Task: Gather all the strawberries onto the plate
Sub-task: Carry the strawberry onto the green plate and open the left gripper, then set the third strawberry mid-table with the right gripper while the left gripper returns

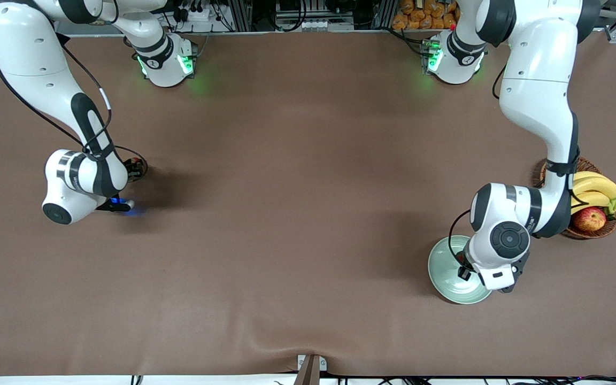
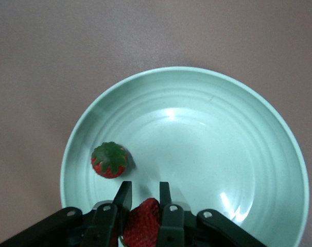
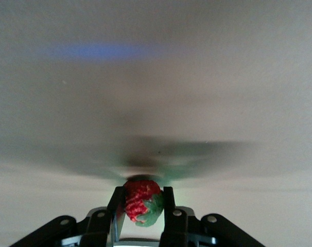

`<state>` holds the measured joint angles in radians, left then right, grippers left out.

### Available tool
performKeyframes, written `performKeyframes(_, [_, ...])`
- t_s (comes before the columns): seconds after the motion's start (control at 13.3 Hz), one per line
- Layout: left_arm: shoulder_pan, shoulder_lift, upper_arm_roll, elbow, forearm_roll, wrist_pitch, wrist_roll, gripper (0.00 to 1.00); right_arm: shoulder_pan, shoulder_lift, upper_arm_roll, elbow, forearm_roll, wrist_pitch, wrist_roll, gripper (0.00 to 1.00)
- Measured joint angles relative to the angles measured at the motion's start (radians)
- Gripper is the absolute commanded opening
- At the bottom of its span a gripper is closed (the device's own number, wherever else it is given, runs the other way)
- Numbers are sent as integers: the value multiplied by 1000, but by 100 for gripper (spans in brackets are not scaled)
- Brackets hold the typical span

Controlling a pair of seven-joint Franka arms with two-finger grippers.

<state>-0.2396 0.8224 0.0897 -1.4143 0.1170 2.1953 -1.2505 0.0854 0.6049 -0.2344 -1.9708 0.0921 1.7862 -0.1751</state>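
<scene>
Left wrist view shows the left gripper (image 2: 144, 198) clamped on a small red strawberry (image 2: 143, 221) over the round pale mint-green glossy plate (image 2: 238, 144), where a second red berry with a dark green leafy cap (image 2: 110, 160) lies. At the right arm's end of the brown table (image 1: 297, 214), the right gripper (image 3: 142, 200) pinches a third red strawberry (image 3: 141, 201) just above the surface.

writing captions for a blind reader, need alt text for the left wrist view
The left gripper, shut on a strawberry, hangs over a pale green plate. A second strawberry lies in the plate, on brown table.
</scene>
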Motion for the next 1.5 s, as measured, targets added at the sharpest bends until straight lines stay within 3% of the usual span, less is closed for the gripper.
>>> performKeyframes(0.38, [22, -12, 0, 19, 0, 9, 35, 100, 31, -15, 13, 181, 2, -15, 0, 2])
performKeyframes(0.68, [39, -75, 2, 29, 0, 10, 94, 100, 189, -26, 36, 335, 26, -35, 69, 0])
performKeyframes(0.9, [57, -126, 2, 29, 0, -9, 134, 100, 270, -25, 90, 371, 101, -28, 201, 0])
performKeyframes(1.13, [58, -140, 0, 26, 0, -21, 140, 100, 297, -18, 129, 382, 190, 48, 213, 0])
performKeyframes(1.5, [56, -140, -7, 22, 0, -21, 140, 100, 363, 28, 160, 383, 424, 151, 214, 0])
